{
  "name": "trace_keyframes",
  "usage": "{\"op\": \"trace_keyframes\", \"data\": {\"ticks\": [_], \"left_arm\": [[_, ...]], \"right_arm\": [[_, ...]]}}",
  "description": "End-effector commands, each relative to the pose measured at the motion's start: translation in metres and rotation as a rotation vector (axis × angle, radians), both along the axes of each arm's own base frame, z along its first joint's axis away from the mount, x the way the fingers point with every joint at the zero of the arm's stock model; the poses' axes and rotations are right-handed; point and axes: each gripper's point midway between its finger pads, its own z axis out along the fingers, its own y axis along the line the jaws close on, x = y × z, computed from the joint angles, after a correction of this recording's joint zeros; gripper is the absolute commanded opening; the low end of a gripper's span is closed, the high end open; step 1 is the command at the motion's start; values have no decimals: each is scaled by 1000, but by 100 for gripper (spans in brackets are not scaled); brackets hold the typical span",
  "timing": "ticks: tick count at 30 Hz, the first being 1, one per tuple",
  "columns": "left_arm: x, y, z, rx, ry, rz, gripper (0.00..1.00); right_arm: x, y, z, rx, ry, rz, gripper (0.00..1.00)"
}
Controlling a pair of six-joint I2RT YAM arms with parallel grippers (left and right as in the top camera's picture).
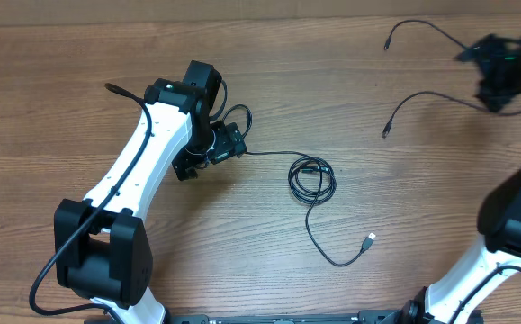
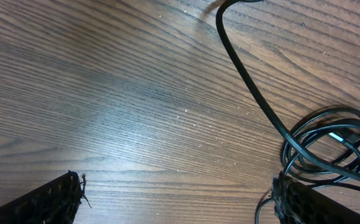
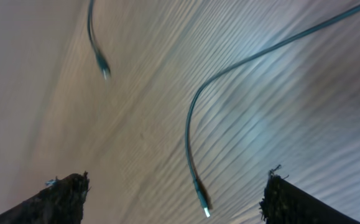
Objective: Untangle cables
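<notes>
You count one coiled cable (image 1: 312, 178), two loose plug-tipped strands (image 1: 410, 96) at the worktop's far right corner, two arms (image 1: 148, 153).

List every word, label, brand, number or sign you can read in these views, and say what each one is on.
None: no word, number or sign can be read in any view.
The coiled cable, the loose cables, the wooden table and the white arms show no print.
The right wrist view is blurred, and nothing in it looks like lettering.
</notes>
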Motion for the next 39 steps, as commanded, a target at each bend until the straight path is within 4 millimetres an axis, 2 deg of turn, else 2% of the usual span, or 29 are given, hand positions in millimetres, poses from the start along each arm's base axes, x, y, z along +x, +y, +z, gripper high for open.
{"op": "trace_keyframes", "data": {"ticks": [1, 4, 7, 12, 18, 23, 26, 35, 39], "left_arm": [[-1, -3, 3, -9, -10, -29, 100], [-1, -3, 3, -9, -10, -29, 100], [-1, -3, 3, -9, -10, -29, 100], [-1, -3, 3, -9, -10, -29, 100], [-1, -3, 3, -9, -10, -29, 100], [-1, -3, 3, -9, -10, -29, 100], [-1, -3, 3, -9, -10, -29, 100], [-1, -3, 3, -9, -10, -29, 100], [-1, -3, 3, -9, -10, -29, 100]], "right_arm": [[0, 24, -14, -130, 46, 47, 88], [1, 38, -34, -213, 97, 74, 88], [2, 46, -54, -242, 147, 96, 82], [1, 54, -92, -210, 217, 126, 62], [-1, 67, -126, -165, 259, 246, 59], [-6, 67, -152, -151, 312, 252, 47], [-6, 68, -157, -149, 317, 253, 44], [-4, 67, -158, -151, 309, 252, 24], [-2, 72, -157, -124, 296, 260, 6]]}}
